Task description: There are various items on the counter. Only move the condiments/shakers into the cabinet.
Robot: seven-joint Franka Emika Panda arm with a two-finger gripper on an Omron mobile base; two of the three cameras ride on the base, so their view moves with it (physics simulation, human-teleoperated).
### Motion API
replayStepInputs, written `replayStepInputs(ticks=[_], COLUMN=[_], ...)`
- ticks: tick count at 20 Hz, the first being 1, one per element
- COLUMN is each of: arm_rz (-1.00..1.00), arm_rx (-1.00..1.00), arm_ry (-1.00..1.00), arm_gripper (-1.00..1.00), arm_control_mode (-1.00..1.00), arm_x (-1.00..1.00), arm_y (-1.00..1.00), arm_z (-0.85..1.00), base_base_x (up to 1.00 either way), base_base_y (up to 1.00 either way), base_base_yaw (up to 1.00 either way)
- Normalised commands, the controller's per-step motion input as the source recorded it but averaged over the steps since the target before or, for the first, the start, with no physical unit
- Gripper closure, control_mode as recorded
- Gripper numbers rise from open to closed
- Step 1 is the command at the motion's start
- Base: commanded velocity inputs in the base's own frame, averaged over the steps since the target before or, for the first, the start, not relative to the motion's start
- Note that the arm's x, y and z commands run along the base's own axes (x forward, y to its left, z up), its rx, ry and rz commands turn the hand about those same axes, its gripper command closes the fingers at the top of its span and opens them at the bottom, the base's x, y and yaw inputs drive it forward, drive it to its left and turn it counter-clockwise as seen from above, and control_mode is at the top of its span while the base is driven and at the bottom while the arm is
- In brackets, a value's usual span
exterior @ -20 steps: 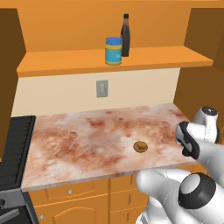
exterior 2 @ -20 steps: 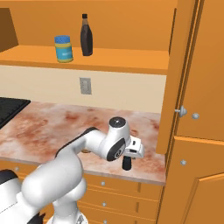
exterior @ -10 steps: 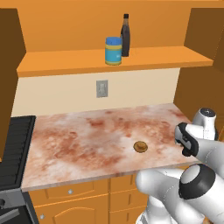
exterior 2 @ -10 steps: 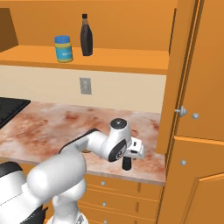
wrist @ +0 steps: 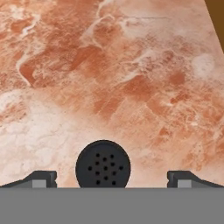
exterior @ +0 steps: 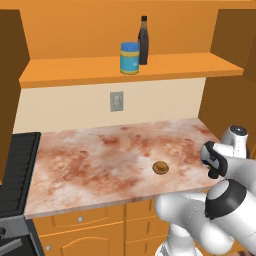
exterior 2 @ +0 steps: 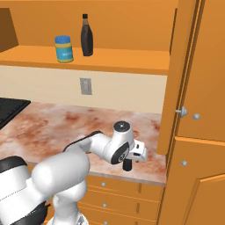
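Jaws stand wide open either side of the black shaker [wrist: 103, 164] on the surface [wrist: 131, 65], positioned for grasping.

We see the dark brown bottle [exterior: 143, 40] standing upright on the cabinet [exterior: 125, 70] shelf, tall and slim with a narrow neck. Just beside it, at about its 8 o'clock in the left base view, stands the squat jar [exterior: 129, 58] with a blue lid and a yellow-and-blue body, also upright. The small round brown pastry [exterior: 160, 168] lies flat on the mottled reddish surface [exterior: 90, 160], set back from its front edge. In the hand view we look straight down on the round, perforated top of the black shaker [wrist: 103, 166], upright on the surface between the two fingers [wrist: 41, 178], which stand wide of it on either side.
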Motion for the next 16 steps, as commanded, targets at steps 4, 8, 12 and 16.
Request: replayStepInputs(ticks=[4,8,12,16], arm_rz=[0.0,0.0,0.0,0.0], arm_rx=[0.0,0.0,0.0,0.0], arm_ry=[0.0,-0.02,-0.02,-0.02], arm_gripper=[-1.0,-1.0,-1.0,1.0], arm_control_mode=[-1.0,-1.0,-1.0,-1.0], arm_x=[0.07,0.08,0.03,0.02], arm_y=[0.0,0.0,0.0,0.0], arm_z=[-0.1,-0.08,-0.05,-0.02], base_base_x=[0.0,0.0,0.0,0.0], base_base_y=[0.0,0.0,0.0,0.0], base_base_yaw=[0.0,0.0,0.0,0.0])
